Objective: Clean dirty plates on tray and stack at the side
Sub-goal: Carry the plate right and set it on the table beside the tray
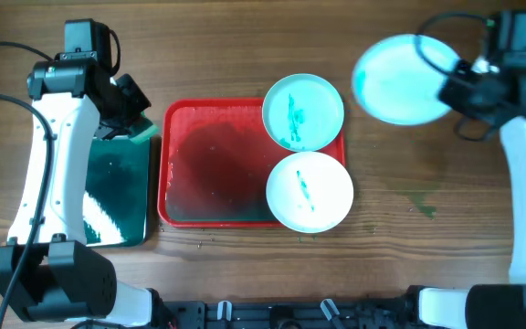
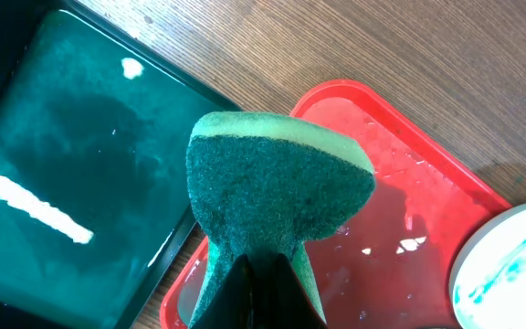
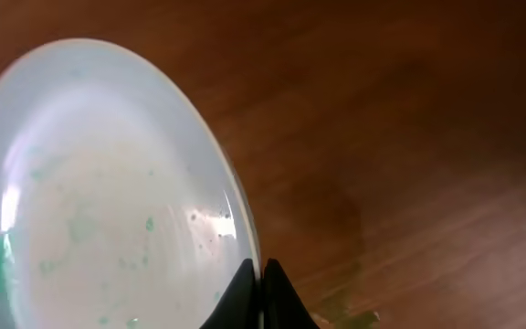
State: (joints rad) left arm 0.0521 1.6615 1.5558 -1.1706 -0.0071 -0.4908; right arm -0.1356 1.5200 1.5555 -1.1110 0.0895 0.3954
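Gripping, right: right gripper [image 3: 263, 285] had its jaws clamped on the rim of the held plate [image 3: 108, 192], up over bare table, right of the tray [image 1: 190, 119].
Gripping, left: left gripper [image 2: 263, 279] jaws pinched the sponge [image 2: 281, 192] between the tray and the black tray [image 1: 117, 192].
Plates: three; upper plate [image 1: 302, 111] and lower plate [image 1: 310, 192] overlapped the tray's right rim, both smeared teal.
Trays: two.
Overhead only: all plates together.
Right wrist only: faint green specks on held plate.
Left wrist only: sponge's dark scouring face, wet tray floor.
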